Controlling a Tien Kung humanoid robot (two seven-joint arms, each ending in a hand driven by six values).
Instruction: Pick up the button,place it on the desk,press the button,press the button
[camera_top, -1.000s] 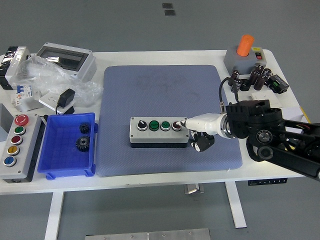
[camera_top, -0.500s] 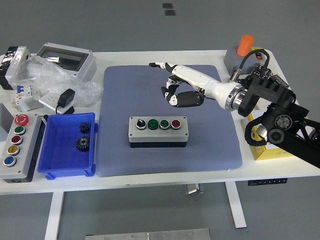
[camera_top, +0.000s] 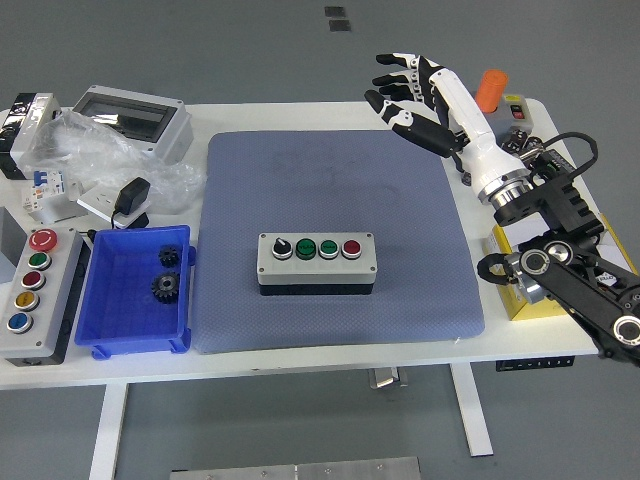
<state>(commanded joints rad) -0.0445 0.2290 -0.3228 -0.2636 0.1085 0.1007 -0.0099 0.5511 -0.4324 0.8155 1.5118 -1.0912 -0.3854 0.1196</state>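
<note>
The button box (camera_top: 318, 261) is set flat at the middle of the blue mat (camera_top: 340, 180). The right hand (camera_top: 415, 88) is held high over the far table edge, fingers spread and empty. For a clean press, one fingertip should be brought straight down onto a single cap, clear of its neighbours.

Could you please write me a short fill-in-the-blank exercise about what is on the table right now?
1. The button box lies on the blue ____.
2. Its rightmost button is coloured ____.
3. The blue tray holds two black ____.
4. The right hand is raised near the table's far edge with its fingers ____ and holding nothing.

Missing words: mat; red; gears; spread
</note>
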